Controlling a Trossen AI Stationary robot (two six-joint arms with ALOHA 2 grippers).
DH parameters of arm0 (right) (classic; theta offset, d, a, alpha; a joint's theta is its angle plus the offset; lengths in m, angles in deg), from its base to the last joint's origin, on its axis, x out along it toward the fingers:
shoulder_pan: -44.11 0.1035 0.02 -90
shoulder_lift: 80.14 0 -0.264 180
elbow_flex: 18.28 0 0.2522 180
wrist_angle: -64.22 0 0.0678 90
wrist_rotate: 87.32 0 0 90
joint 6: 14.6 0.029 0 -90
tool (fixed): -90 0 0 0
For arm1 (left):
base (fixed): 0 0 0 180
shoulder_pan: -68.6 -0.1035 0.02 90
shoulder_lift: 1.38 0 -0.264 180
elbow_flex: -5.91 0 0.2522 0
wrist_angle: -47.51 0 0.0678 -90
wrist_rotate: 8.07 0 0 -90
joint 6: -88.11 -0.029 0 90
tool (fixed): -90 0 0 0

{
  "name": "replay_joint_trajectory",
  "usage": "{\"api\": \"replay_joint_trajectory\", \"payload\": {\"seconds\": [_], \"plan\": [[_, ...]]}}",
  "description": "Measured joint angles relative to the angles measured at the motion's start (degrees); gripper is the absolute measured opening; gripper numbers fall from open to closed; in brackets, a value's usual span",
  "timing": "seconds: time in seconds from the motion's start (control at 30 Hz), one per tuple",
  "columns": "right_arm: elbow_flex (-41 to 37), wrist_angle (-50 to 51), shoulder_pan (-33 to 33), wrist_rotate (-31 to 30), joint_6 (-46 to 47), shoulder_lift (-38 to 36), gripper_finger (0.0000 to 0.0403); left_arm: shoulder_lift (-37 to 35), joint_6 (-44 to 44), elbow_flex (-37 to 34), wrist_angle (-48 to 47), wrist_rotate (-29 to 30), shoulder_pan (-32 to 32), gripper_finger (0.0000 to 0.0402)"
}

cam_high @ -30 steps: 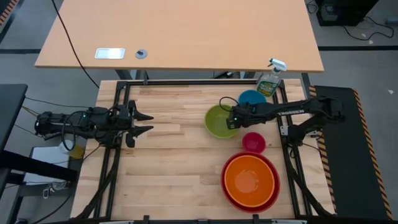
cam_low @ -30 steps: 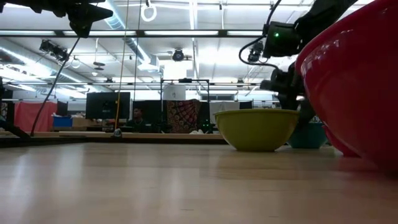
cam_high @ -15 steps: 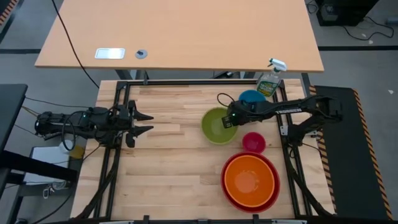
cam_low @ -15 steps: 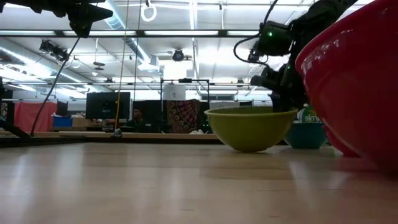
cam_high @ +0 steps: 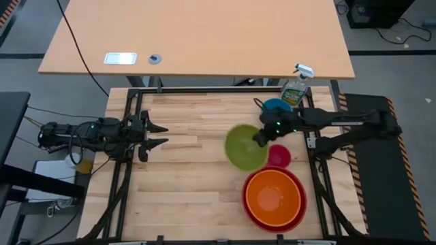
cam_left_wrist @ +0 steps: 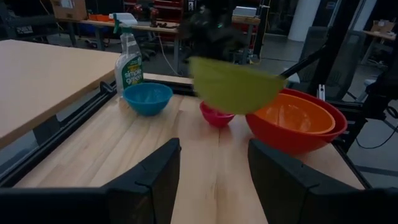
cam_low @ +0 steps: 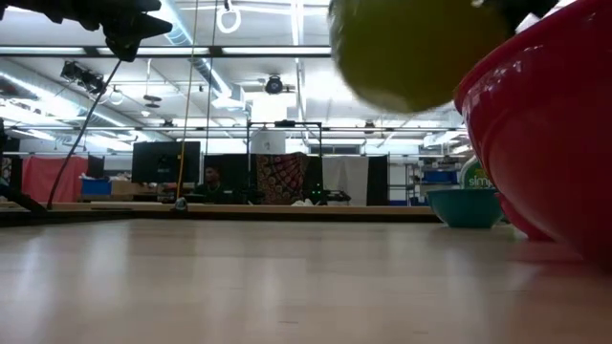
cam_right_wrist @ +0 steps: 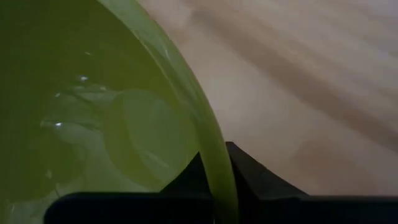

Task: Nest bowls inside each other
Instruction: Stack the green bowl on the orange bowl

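The lime green bowl (cam_high: 245,148) hangs in the air over the table's right half, with my right gripper (cam_high: 262,136) shut on its rim. The low view shows the green bowl (cam_low: 411,48) well above the tabletop. The orange bowl (cam_high: 274,196) sits inside the red bowl (cam_high: 294,216) at the near right. The small magenta bowl (cam_high: 279,156) and the blue bowl (cam_high: 276,107) stand on the table by themselves. My left gripper (cam_high: 158,135) waits open at the table's left side. My right gripper pinches the green bowl's rim (cam_right_wrist: 214,168) on its right side, one finger (cam_right_wrist: 186,180) inside the bowl and the other finger (cam_right_wrist: 252,171) outside. The fingers slant down from the table's right. The bowl is lifted clear and tipped.
A green spray bottle (cam_high: 296,87) stands at the far right corner behind the blue bowl. Bare wood lies across the table's middle and left (cam_high: 184,177). A second, larger table (cam_high: 197,34) stands beyond the far edge.
My right gripper has risen and swung a little toward the near edge, rolling its wrist. The green bowl, which stood on the table, first slid slightly left, then came up clear of the wood and tipped. The other bowls have stayed put.
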Motion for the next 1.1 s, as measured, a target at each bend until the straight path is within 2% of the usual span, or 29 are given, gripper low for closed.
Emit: {"api": "replay_joint_trajectory", "payload": {"seconds": [0.1, 0.2, 0.37, 0.47, 0.77, 0.93, 1.1], "plan": [[0.0, 1.4, 5.7, 3.4, -1.1, -2.3, 0.0031, 0.0, 0.0, 0.0, 0.0, 0.0, 0.0, 0.0192], [0.0, 5.3, 11.6, 5.8, 1.6, -3.3, 0.0029, 0.0, 0.0, 0.0, 0.0, 0.0, 0.0, 0.0192], [0.0, 16.1, 19.9, 5.4, 13.7, -3.4, 0.0028, 0.0, 0.5, 0.0, 0.0, 0.0, 0.0, 0.0192], [0.0, 17.0, 23.9, 3.7, 18.3, -2.4, 0.0028, 0.0, 0.5, 0.0, 0.0, 0.0, 0.0, 0.0192], [0.5, 21.0, 32.0, 1.4, 26.0, 5.6, 0.0028, 0.0, 0.5, 0.0, 0.1, 0.0, 0.0, 0.0192], [6.0, 29.3, 35.2, -4.5, 25.7, 13.3, 0.0028, 0.0, 0.5, 0.0, 0.1, 0.0, 0.0, 0.0192], [9.1, 32.3, 36.5, -5.1, 24.9, 19.1, 0.0041, 0.0, 0.5, 0.0, 0.1, 0.0, 0.0, 0.0192]]}}
